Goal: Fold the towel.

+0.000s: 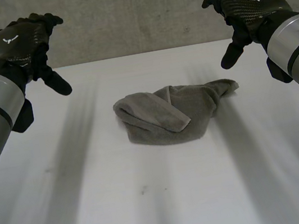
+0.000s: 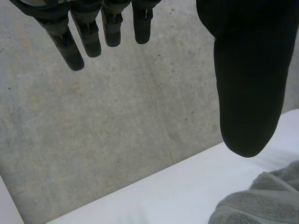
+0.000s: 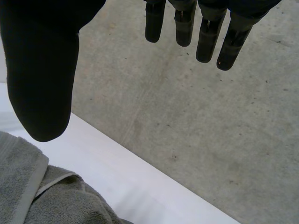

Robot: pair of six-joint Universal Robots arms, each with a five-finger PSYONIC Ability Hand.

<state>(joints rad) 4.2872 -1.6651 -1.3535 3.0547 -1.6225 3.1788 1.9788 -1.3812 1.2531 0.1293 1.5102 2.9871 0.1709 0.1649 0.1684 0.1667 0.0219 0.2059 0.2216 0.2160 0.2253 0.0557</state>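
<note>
Head view: both arms are up, one on each side. The left hand and right hand hover above the table, and neither touches anything. Between them, well apart from both, lies the towel. It's a grey, crumpled heap with a hemmed flap thrown across its middle and one corner trailing out toward the right hand. Nothing is folded yet. My read is that it needs spreading flat first.

Left wrist view: the left hand hangs loose, fingers straight and well off the thumb, holding nothing. The towel is past the thumb tip, not touching it, with bare table beside it and the grey wall beyond the fingers.

Right wrist view: it's the same story here. The right hand is spread, fingers apart from the thumb, and empty. The towel sits just past the thumb tip, and its pale hem shows clearly on the table.

As for handling, it looks like terry cloth, so I'd judge it soft, light and limp. It should be grippy rather than slick, but it will sag and bunch when lifted. The best hold is a pinch on the hem. The right hand should go for the trailing corner, and the left for the rolled edge nearest it.
</note>
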